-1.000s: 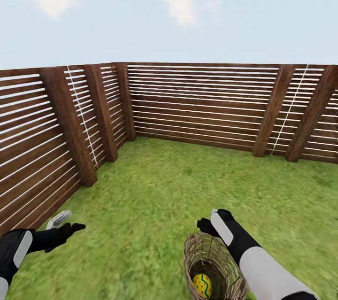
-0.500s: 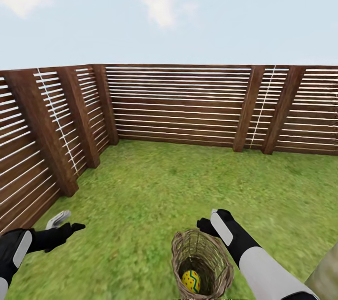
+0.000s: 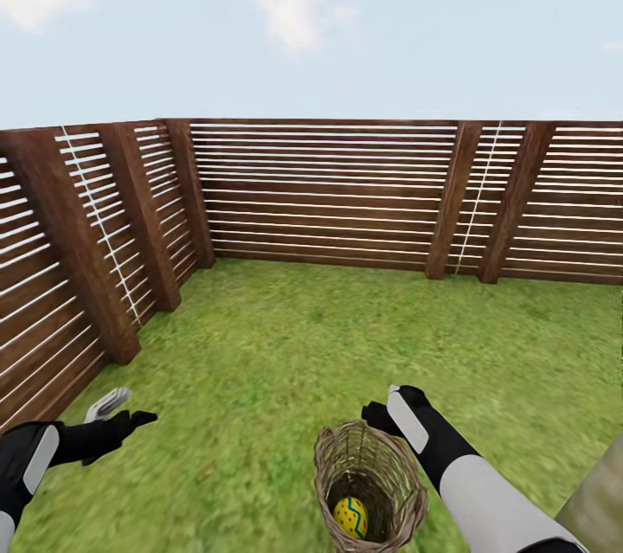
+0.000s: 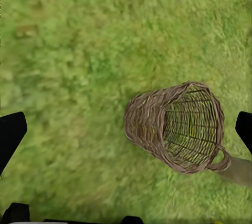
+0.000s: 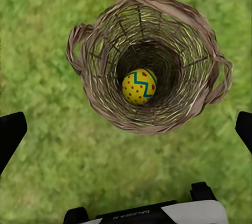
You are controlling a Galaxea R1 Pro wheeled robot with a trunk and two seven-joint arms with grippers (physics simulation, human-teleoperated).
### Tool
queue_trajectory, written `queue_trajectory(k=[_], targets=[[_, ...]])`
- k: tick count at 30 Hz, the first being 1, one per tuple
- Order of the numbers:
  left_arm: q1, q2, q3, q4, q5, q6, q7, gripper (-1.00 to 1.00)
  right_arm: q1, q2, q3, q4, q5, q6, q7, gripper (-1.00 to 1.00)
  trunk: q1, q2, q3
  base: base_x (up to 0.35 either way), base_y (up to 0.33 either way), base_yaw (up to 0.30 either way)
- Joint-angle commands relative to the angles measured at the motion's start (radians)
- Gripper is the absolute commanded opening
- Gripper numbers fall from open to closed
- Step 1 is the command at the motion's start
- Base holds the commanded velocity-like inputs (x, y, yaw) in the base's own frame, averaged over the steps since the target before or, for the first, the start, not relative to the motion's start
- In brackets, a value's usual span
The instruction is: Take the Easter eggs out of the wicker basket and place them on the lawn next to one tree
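Right gripper (image 3: 381, 414), fingers spread and empty, hangs above the wicker basket (image 5: 149, 63) at lower centre, aligned over one Easter egg (image 5: 139, 86). Left gripper (image 3: 130, 421) released, idle lower left.

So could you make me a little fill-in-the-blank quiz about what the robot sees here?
1. The number of eggs visible inside the wicker basket is ____.
2. The Easter egg is yellow with red dots and a ____ zigzag band.
3. The basket stands on the ____, with the right claw above it.
4. The fence behind the lawn is made of ____ slats.

Missing words: one; blue-green; lawn; wooden
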Motion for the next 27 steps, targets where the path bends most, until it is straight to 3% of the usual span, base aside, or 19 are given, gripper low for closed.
queue_trajectory(k=[1,15,27], targets=[[0.0,0.0,0.003,0.0,0.003,0.007,-0.001,1.0,-0.001,-0.001,0.005,-0.001,-0.011,0.001,-0.01,1.0,0.001,-0.002,-0.002,0.047,0.148,-0.096],[-0.001,0.0,0.003,0.0,0.003,0.008,-0.001,1.0,-0.001,-0.002,0.005,-0.001,-0.011,0.0,-0.01,1.0,0.001,-0.002,0.013,0.096,0.1,-0.177],[0.0,0.001,0.004,0.0,0.003,0.008,-0.001,1.0,-0.001,0.006,0.006,-0.001,-0.011,-0.001,-0.01,1.0,0.001,-0.002,0.015,0.157,0.028,-0.019]])
